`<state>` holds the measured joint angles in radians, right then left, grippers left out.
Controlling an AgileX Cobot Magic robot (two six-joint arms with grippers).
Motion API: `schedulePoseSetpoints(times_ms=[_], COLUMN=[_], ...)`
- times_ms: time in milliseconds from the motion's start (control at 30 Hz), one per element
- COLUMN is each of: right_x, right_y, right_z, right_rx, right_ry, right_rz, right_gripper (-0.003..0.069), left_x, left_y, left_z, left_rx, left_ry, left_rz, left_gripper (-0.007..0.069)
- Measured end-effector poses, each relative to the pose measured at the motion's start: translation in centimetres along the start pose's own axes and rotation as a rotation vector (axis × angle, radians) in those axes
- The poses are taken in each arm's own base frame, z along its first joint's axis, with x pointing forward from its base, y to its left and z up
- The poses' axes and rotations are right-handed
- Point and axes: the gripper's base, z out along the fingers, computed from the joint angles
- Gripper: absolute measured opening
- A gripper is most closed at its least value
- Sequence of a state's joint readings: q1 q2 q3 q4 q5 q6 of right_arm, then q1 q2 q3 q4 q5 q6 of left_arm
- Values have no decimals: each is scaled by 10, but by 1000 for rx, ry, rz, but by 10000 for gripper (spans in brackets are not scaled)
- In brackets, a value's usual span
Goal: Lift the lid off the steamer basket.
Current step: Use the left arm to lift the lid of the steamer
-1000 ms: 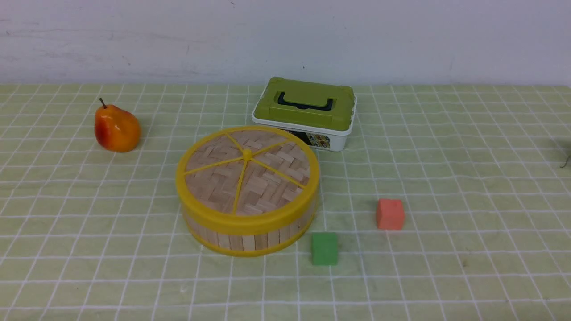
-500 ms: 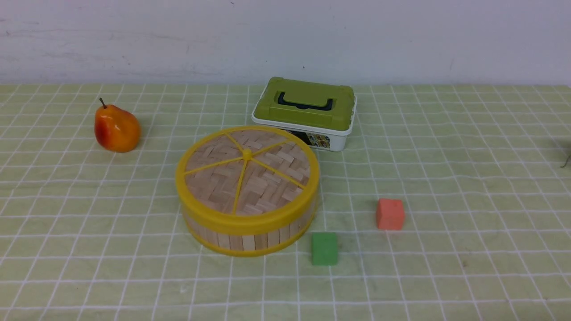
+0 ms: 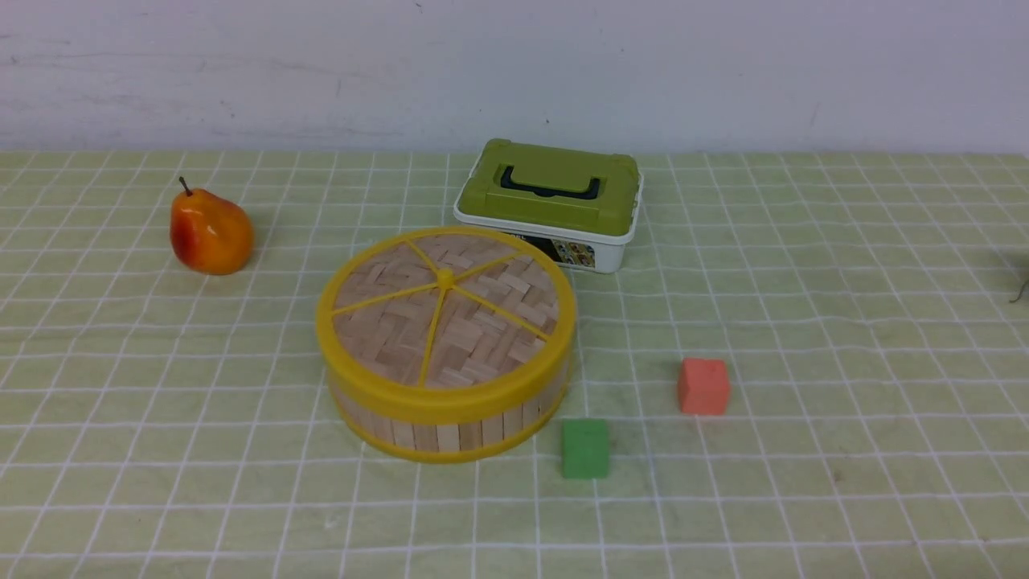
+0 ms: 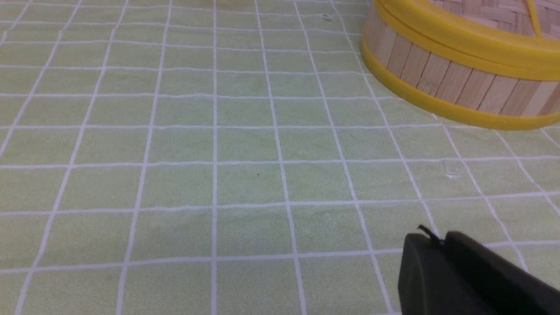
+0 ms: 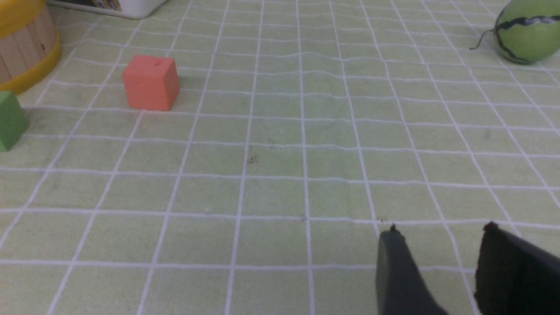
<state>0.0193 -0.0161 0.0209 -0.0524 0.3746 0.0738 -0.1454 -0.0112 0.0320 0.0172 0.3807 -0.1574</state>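
The lid [image 3: 444,310] was seen seated squarely on the steamer basket [image 3: 450,430], which was set mid-worktop [image 3: 804,281], in front of the green-lidded box [image 3: 551,201], with a green cube [image 3: 584,448] just beside it. The left tool [image 4: 439,240] was seen with jaws pressed together well short of the basket. The right tool [image 5: 441,229] was held with jaws apart over the worktop, well apart from the red cube [image 5: 151,82].

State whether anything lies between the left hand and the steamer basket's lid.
Nothing visible does. In the left wrist view only bare checked cloth lies between the left hand and the steamer basket, whose lid sits on top with nothing on it.
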Motion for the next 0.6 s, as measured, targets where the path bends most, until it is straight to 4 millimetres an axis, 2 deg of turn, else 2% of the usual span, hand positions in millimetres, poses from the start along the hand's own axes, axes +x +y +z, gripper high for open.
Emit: schedulePoseSetpoints(times_ms=[200,367,500,600], right_x=[0,0,0,0], right_y=[0,0,0,0], right_z=[0,0,0,0], right_rx=[0,0,0,0], right_ry=[0,0,0,0], right_rz=[0,0,0,0], right_gripper=[241,241,241,241], left_x=[-2,-10,-21,-38], left_y=[0,-1,-3,-6], left_z=[0,-1,-2,-9], left_rx=[2,16,36,68], left_ry=[-20,-106,-230,-434], left_rz=[2,3,3,4], left_gripper=[50,50,50,50])
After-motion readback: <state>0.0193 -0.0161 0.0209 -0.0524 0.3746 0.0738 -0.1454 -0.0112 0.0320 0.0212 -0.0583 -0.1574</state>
